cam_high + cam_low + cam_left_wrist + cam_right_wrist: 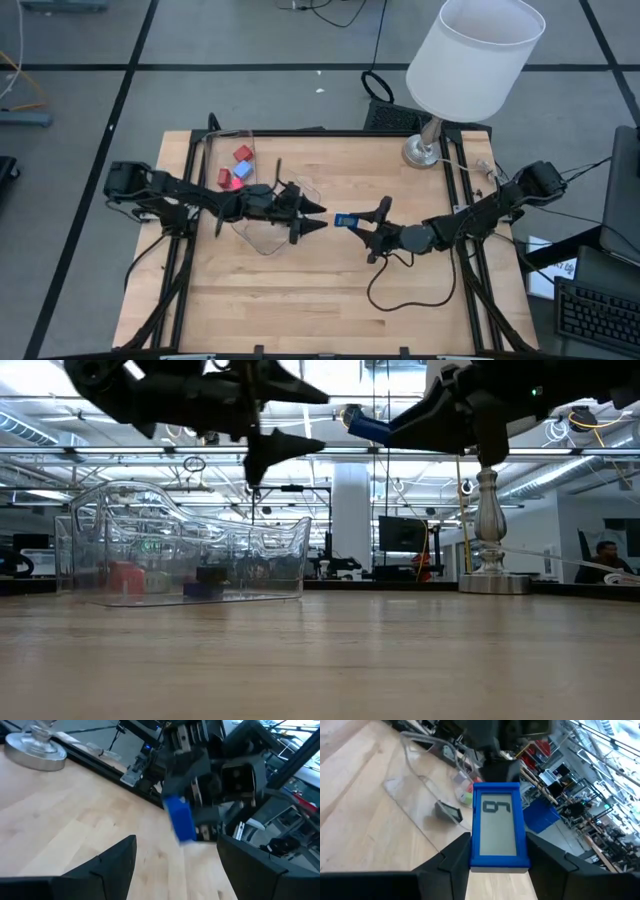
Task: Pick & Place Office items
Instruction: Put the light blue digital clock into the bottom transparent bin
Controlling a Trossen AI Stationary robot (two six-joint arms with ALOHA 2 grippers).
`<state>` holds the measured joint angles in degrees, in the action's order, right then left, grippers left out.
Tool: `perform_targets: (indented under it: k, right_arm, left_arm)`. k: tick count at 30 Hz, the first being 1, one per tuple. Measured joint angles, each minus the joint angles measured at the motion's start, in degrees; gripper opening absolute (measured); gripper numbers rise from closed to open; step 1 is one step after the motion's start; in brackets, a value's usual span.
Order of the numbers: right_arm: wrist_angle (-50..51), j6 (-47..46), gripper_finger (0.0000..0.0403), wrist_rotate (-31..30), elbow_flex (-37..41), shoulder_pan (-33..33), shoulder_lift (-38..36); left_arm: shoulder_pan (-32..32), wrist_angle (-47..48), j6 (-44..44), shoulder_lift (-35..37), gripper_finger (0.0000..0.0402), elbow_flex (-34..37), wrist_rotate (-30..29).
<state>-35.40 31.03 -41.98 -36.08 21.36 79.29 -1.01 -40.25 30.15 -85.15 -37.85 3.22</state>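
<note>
Overhead looks straight down; low looks level across table (300, 290); wrists close, facing each other.

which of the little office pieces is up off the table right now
The flat blue rectangle with the grey face, clamped in the right gripper above the table; the red cubes sit inside the clear container.

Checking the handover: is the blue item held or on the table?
Held: the right gripper fingers clamp the blue item, which hangs above the table.

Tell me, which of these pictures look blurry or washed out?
Left wrist view: the blue piece in the right tool is smeared. Low view: bright ceiling lights leave both arms as dark shapes. Right wrist view: the blue piece is sharp, the clear container soft.
</note>
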Motion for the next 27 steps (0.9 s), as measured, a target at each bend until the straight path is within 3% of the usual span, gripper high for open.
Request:
perform_targets:
  k: [10, 21, 27]
  right_arm:
    - [0.04, 1.33, 0.0159, -1.72, -0.30, 0.11, 1.10]
    - [-0.05, 0.38, 0.0160, -1.40, -0.30, 0.11, 1.11]
    - [0.02, 0.09, 0.0155, -1.29, -0.30, 0.11, 1.11]
  left_arm:
    - [-0.62, 0.28, 0.09, -8.75, 0.0280, -7.39, -0.06]
    - [-0.62, -0.26, 0.39, -10.12, 0.0279, -9.13, -0.28]
    - [-0.53, -0.23, 0.20, -10.12, 0.0224, -9.13, -0.28]
